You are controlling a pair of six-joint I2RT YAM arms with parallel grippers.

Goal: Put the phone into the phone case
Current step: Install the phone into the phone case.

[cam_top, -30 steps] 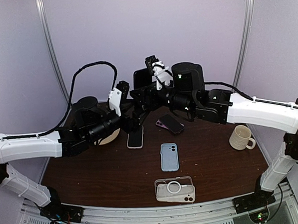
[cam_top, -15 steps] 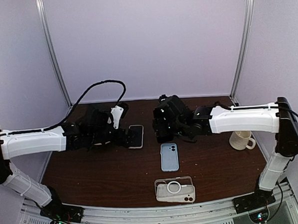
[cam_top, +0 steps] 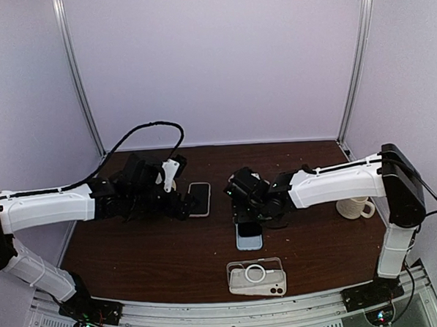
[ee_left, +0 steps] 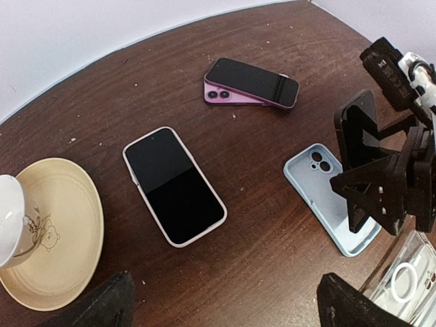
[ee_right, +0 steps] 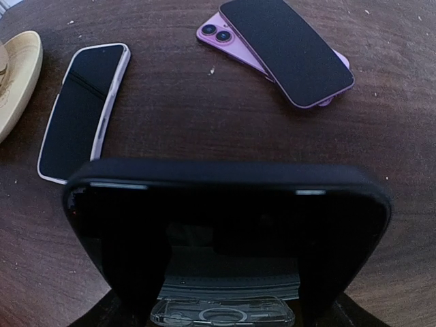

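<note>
Black rectangular phone (ee_right: 228, 231) is standing upright, clamped between the fingers of the right gripper (cam_top: 248, 209), over the light blue plastic phone case (ee_left: 327, 197) lying on the brown wooden table (cam_top: 135, 248). Left gripper (cam_top: 184, 203) is hovering with its fingers spread wide apart.

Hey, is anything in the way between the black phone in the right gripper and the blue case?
Nothing visible. The right gripper holds the black phone upright just above the light blue case, whose open inside looks bare.

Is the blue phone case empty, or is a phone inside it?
Empty. The blue case shows its bare inside and camera hole; the black phone is outside it, in the right gripper.
</note>
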